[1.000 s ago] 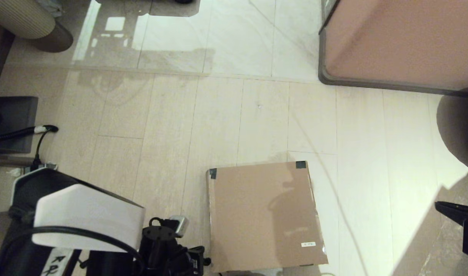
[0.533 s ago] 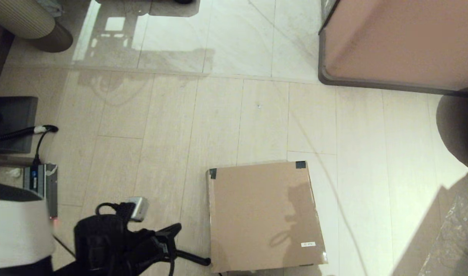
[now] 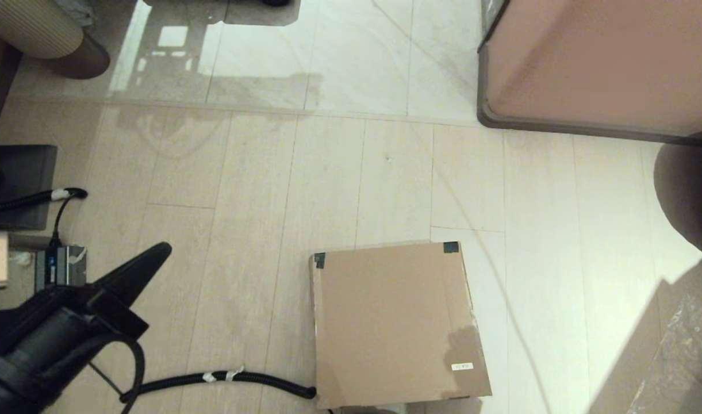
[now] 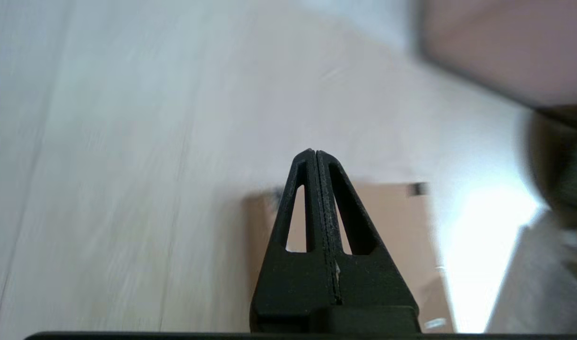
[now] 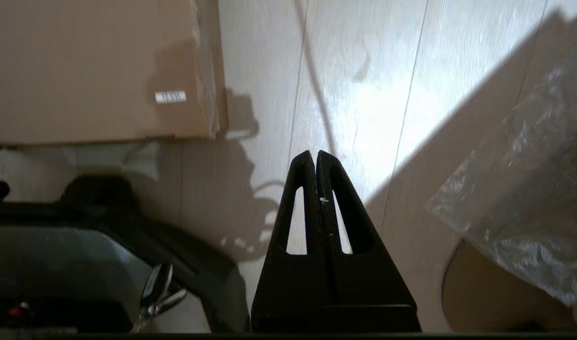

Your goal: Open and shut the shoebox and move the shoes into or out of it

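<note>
The brown cardboard shoebox (image 3: 396, 325) lies on the floor with its lid closed, dark tape at its two far corners and a small white label (image 3: 462, 366) near its front right. It also shows in the left wrist view (image 4: 392, 226) and the right wrist view (image 5: 94, 71). My left gripper (image 3: 162, 250) is shut and empty, raised over the floor well left of the box, pointing up-right. In its own view the right gripper (image 5: 314, 154) is shut and empty, over bare floor to the right of the box; it is out of the head view. The shoes are hidden.
A large pinkish-brown cabinet (image 3: 603, 63) with a grey rim stands at the back right. A black corrugated cable (image 3: 224, 378) runs along the floor to the box's front left corner. A power strip (image 3: 60, 265) and dark device (image 3: 17, 184) sit at left. Crinkled plastic (image 3: 687, 356) lies front right.
My left arm has swung left and back away from the box's left side, its gripper rising and now pointing up-right. The right arm has left the head view. The box stayed put.
</note>
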